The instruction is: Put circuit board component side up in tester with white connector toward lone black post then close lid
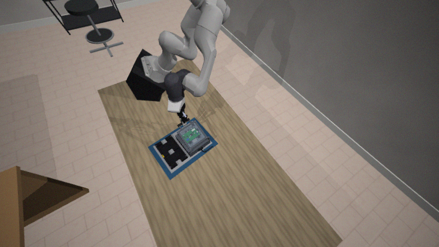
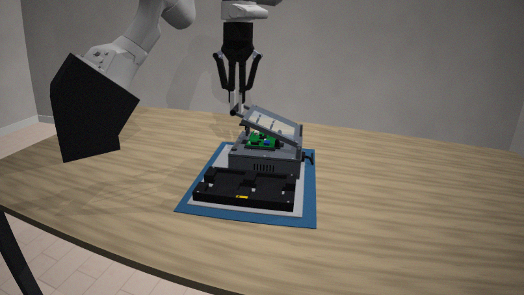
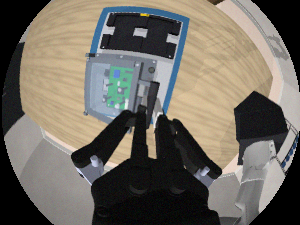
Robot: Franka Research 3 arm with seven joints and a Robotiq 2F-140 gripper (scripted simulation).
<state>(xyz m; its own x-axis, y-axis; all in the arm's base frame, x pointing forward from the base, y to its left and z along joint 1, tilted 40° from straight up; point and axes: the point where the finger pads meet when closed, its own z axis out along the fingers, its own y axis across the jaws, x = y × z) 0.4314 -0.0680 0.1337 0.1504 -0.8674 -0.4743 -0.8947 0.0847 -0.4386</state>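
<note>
The green circuit board (image 2: 262, 140) lies flat in the grey tester (image 2: 265, 158), component side up; it also shows in the top view (image 1: 190, 135) and the wrist view (image 3: 118, 88). The tester's clear-paned lid (image 2: 272, 125) is tilted low over the board, hinged at the right, its free edge raised at the left. My gripper (image 2: 236, 105) is shut on the lid's handle bar (image 2: 234, 110) at that raised edge. The gripper also shows in the wrist view (image 3: 148, 116). The black tray (image 2: 244, 190) in front of the tester holds no board.
Tester and tray stand on a grey plate on a blue mat (image 2: 253, 216) on the wooden table. The arm's black base block (image 2: 86, 110) stands at the back left. A small black knob (image 2: 311, 158) sticks out of the tester's right side.
</note>
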